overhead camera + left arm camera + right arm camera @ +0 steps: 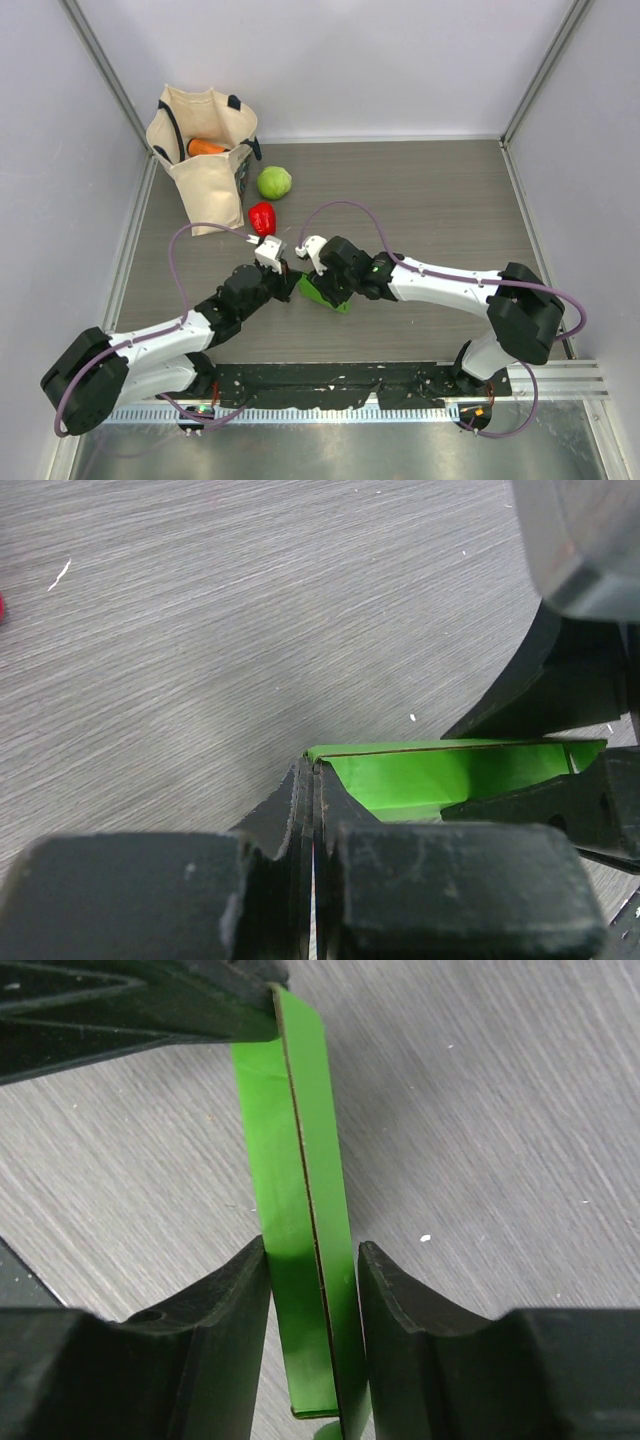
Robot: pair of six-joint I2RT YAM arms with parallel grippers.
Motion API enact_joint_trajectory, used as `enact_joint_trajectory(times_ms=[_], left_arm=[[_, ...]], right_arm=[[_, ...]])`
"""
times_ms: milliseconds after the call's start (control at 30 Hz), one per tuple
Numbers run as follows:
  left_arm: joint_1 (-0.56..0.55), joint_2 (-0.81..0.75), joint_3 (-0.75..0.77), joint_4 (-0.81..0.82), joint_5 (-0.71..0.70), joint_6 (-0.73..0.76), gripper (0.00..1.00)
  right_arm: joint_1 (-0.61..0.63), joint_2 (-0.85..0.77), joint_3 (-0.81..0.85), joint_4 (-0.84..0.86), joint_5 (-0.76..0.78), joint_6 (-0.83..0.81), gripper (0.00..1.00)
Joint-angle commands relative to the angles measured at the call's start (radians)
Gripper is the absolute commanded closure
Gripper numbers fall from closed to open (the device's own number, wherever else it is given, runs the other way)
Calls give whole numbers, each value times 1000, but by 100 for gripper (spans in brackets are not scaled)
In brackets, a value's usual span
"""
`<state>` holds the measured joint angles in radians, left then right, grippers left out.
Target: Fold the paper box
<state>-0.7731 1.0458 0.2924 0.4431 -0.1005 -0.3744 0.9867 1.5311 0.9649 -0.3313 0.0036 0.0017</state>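
Observation:
The paper box point(328, 297) is bright green card, folded narrow, and is held up above the grey table between my two grippers. My left gripper point(290, 282) is shut on its left end. In the left wrist view the jaws point(317, 775) are pressed together on the card's corner, and the green card point(450, 778) runs off to the right. My right gripper point(322, 284) is open around the box. In the right wrist view the folded card point(300, 1200) stands edge-up between the fingers point(240, 1305); the gripper's middle point(313, 1260) lies on the card.
A cloth bag point(205, 175) with an orange carrot point(206, 147) in it stands at the back left. A round pale-green vegetable point(274, 182) and a red pepper point(262, 217) lie just behind the grippers. Walls close in on both sides.

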Motion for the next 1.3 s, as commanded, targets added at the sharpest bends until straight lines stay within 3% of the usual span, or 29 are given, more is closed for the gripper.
enact_joint_trajectory(times_ms=[0,300,567,733,967,1267], left_arm=[[-6,16,-13,-15,-39,-4,100],[-15,-7,5,-56,-62,-6,100],[-41,11,27,-73,-97,-21,100],[-72,16,56,-107,-136,-26,100],[-103,22,73,-133,-182,-34,100],[-124,40,73,-136,-208,-44,100]], right_arm=[[-3,-51,-2,58,64,58,53],[-3,-109,-17,54,121,187,41],[-5,-203,14,-29,193,375,38],[-5,-262,41,-179,252,561,38],[-6,-308,41,-385,234,783,51],[-2,-273,75,-410,222,801,60]])
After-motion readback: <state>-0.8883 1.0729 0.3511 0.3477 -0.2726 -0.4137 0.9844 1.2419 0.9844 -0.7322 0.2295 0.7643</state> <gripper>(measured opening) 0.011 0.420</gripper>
